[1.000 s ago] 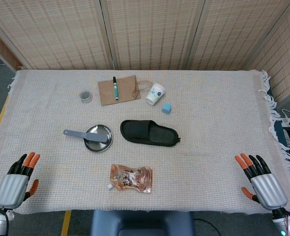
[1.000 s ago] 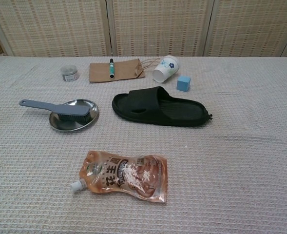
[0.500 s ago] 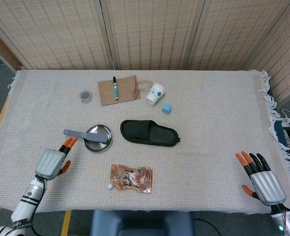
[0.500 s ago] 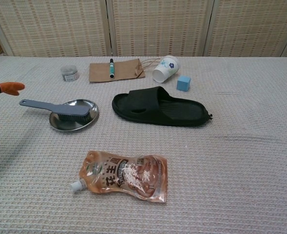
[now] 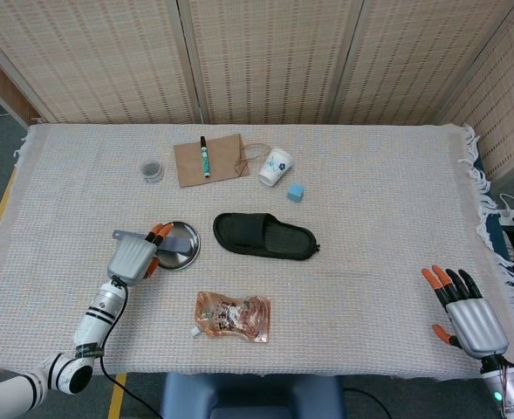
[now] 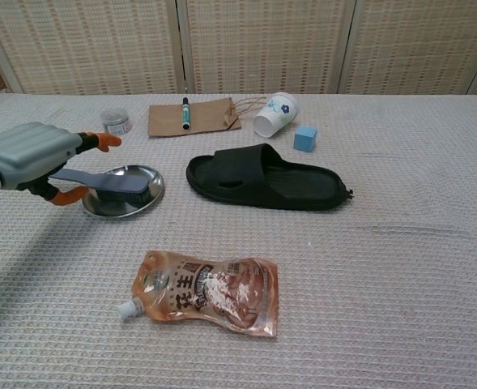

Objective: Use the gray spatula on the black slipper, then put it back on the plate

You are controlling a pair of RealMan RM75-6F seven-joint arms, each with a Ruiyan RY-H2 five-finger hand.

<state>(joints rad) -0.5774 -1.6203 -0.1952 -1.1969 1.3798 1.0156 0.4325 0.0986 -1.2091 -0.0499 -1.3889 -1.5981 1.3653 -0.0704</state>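
The gray spatula (image 5: 171, 243) lies with its head on the round metal plate (image 5: 187, 259) and its handle sticking out to the left. In the chest view the spatula (image 6: 117, 182) rests across the plate (image 6: 117, 209). My left hand (image 5: 134, 256) hovers over the handle; the chest view shows this hand (image 6: 29, 154) with fingers spread, thumb below and fingers above the handle, not closed on it. The black slipper (image 5: 263, 236) lies just right of the plate, also seen as the slipper (image 6: 262, 180). At the table's near right edge my right hand (image 5: 466, 314) is open and holds nothing.
An orange food pouch (image 5: 232, 316) lies in front of the plate. At the back are a small jar (image 5: 152, 169), a brown paper bag (image 5: 222, 161) with a marker (image 5: 203, 156) on it, a tipped paper cup (image 5: 275, 166) and a blue cube (image 5: 295, 192).
My left hand has travelled from the near left table edge forward and rightward until it is over the spatula handle. The right hand has slipped slightly forward, away from the near edge.
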